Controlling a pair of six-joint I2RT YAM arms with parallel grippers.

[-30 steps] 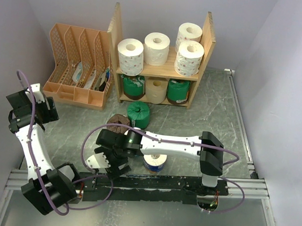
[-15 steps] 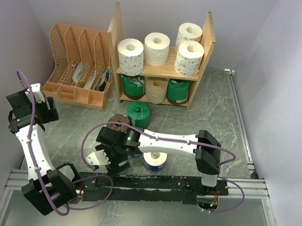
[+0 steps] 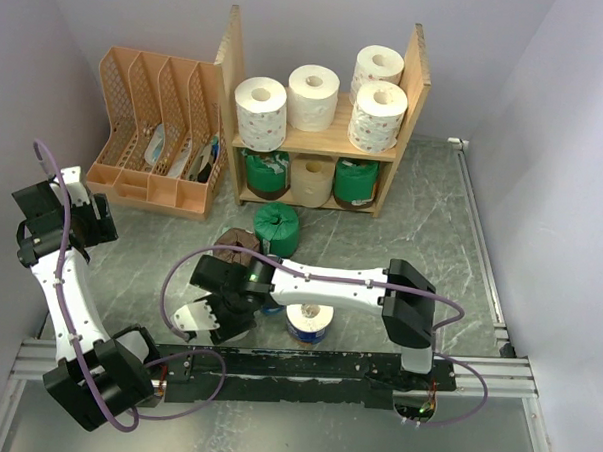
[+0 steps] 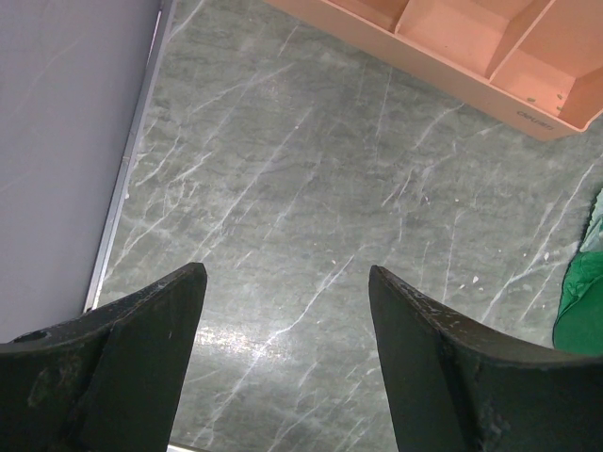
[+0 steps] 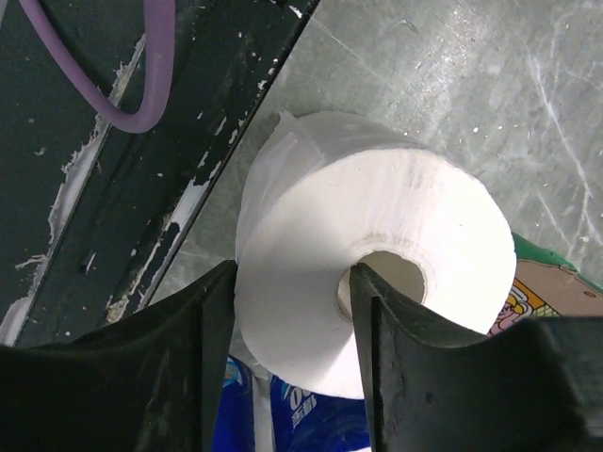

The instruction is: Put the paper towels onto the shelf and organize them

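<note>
Right, the bench [image 3: 432,222] is a grey marbled top with a black rail [image 3: 305,364] along its near edge. The shelf [image 3: 420,81] stands at the back, and the peach file organizer [image 3: 137,99] sits just beside its left panel. The right arm [image 3: 339,286] reaches leftward, low over the bench. The left arm [image 3: 69,286] stands folded by the left wall.

On the top tier you have four white paper towels [image 3: 313,96], all upright. The bottom tier holds two green-wrapped rolls [image 3: 267,172] with a plain one [image 3: 313,179] between them. Loose on the bench are:
- a green roll [image 3: 276,228] near the shelf front
- a brown roll [image 3: 236,245] just beside the green one
- a blue-wrapped roll [image 3: 307,331] near the rail, beside the right forearm

Your right claw [image 5: 294,273] is clenched on a white roll [image 5: 415,207]. One finger sits outside the roll and the other at the centre hole, pinching the wall. That roll is close to the rail.

Your left claw [image 4: 287,273] is released, with its fingers spread and only bench showing between them.
</note>
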